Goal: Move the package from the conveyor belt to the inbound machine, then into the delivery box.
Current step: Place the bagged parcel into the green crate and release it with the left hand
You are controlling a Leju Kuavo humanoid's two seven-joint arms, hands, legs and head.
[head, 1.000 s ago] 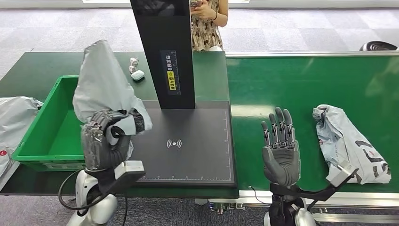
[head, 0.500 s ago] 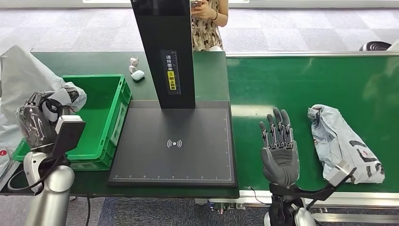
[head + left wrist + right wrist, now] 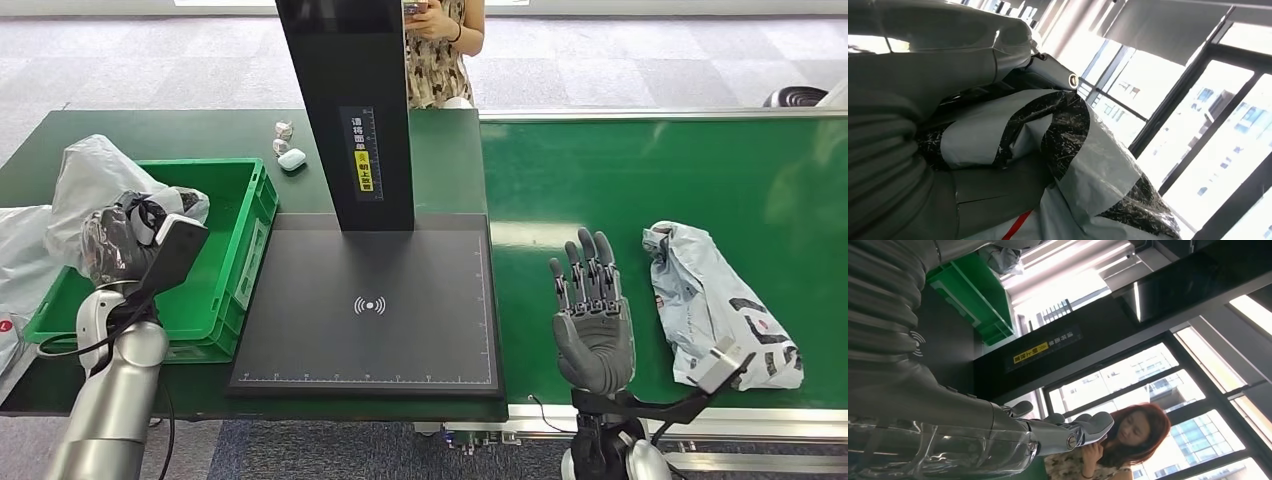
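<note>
Over the green bin [image 3: 232, 268], left hand [image 3: 118, 245] grips the package [image 3: 95, 180].

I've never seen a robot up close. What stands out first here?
On the left, the robot's left hand grips a crinkled grey package at the rim of a green box. A tall black scanner stands mid-table, and the open right hand is raised over the green belt.

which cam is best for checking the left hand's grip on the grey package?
Left wrist view: the grey package sits close-up against the left hand, crumpled film wedged under thumb and fingers. Head view shows the left hand holding it over the green bin, small and partly hidden by the wrist camera. Right wrist view catches just a distant scrap by the bin.
</note>
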